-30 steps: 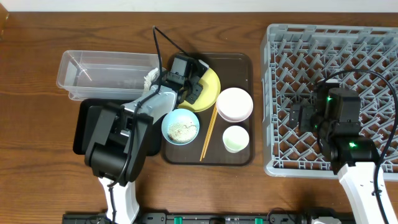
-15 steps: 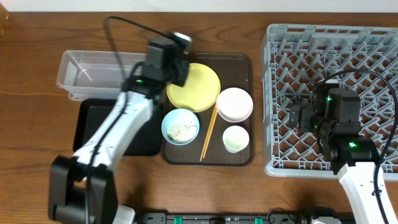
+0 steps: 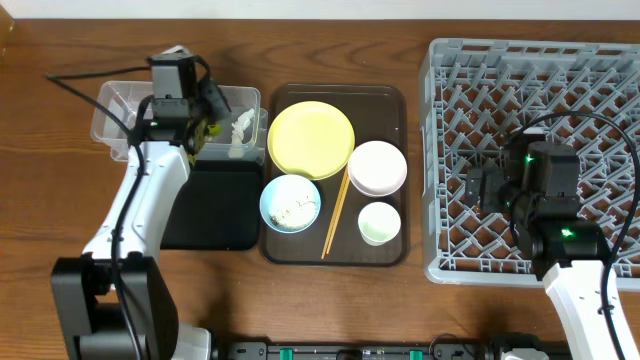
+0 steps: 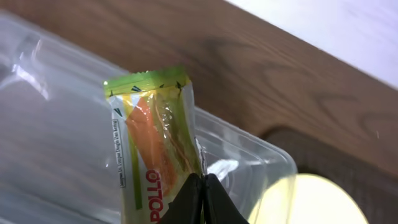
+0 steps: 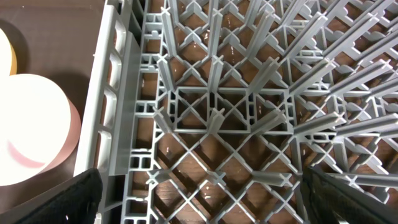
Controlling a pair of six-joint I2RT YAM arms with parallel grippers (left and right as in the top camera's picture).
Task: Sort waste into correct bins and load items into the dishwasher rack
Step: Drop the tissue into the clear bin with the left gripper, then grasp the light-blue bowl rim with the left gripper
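Your left pincer (image 4: 200, 198) is nearly closed, its 2 dark tips pinching the lower edge of the green-and-orange snack wrapper (image 4: 151, 146). The wrapper rises from the tips, above the clear tub (image 4: 56, 137). From overhead, this pincer (image 3: 207, 120) hangs over the right part of the tub (image 3: 118, 112). Crumpled white tissue (image 3: 240, 130) sits just to its right, at the tub's right end; it lies inside. The black tray (image 3: 215, 205) lies on the tabletop (image 3: 60, 40) just behind the pincer, nearer the arm's base.

Farther right, the brown serving tray (image 3: 392, 100) carries the yellow plate (image 3: 311, 140), the white bowl (image 3: 377, 167), the pale green cup (image 3: 379, 222), the chopsticks (image 3: 335, 215) and the light blue bowl (image 3: 291, 203) with rice grains (image 3: 290, 209) in it.

Your right pincer (image 5: 208, 200) is spread wide and holds nothing. It hovers above the left part of the grey dishwasher rack (image 5: 118, 124), with the white bowl beyond the rack wall to its left.
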